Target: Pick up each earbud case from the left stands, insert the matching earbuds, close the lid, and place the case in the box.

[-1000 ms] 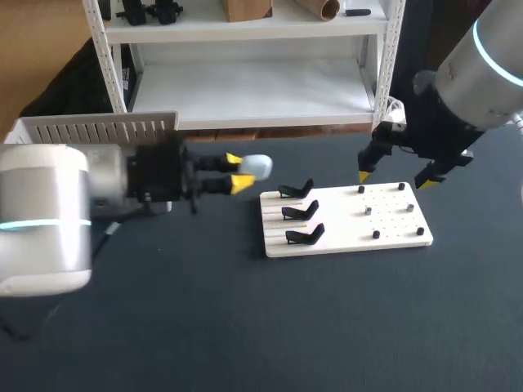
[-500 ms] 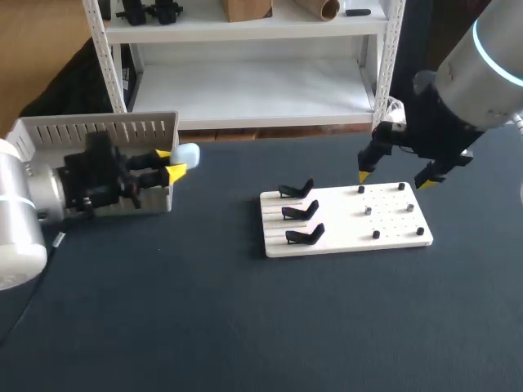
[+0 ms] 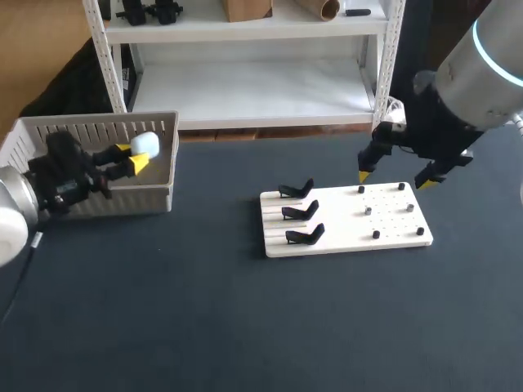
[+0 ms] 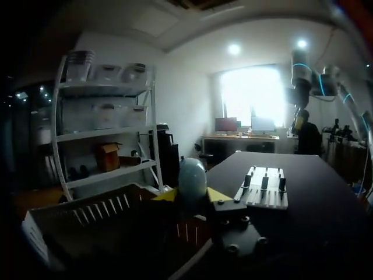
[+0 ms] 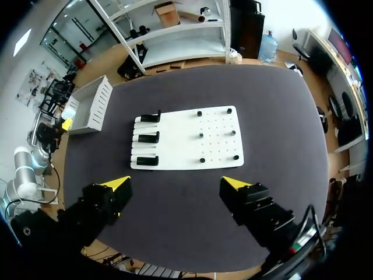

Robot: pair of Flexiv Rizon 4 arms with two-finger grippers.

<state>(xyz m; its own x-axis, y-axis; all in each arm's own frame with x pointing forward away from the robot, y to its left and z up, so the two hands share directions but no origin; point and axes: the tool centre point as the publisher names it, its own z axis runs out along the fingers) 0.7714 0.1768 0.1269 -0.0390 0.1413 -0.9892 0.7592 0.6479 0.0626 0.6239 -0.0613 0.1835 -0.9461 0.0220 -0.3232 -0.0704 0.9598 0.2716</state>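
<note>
My left gripper (image 3: 132, 157) is shut on a pale blue earbud case (image 3: 145, 144) and holds it over the white slatted box (image 3: 98, 198) at the table's far left. In the left wrist view the case (image 4: 192, 177) sits closed between the yellow fingertips (image 4: 219, 195), above the box (image 4: 87, 219). My right gripper (image 3: 395, 180) hangs open and empty over the far right of the white board (image 3: 343, 233). Three black stands (image 3: 299, 211) on the board's left side hold nothing. From the right wrist the board (image 5: 186, 137) lies ahead of the open gripper (image 5: 176, 184).
Several small dark pegs (image 3: 368, 211) stand on the board's right half. A white shelf unit (image 3: 245, 73) rises behind the table's far edge. Dark tabletop (image 3: 245, 327) stretches in front of the board and between board and box.
My left arm has swung left with the case, from near the board's left edge to above the box. The right arm has kept still.
</note>
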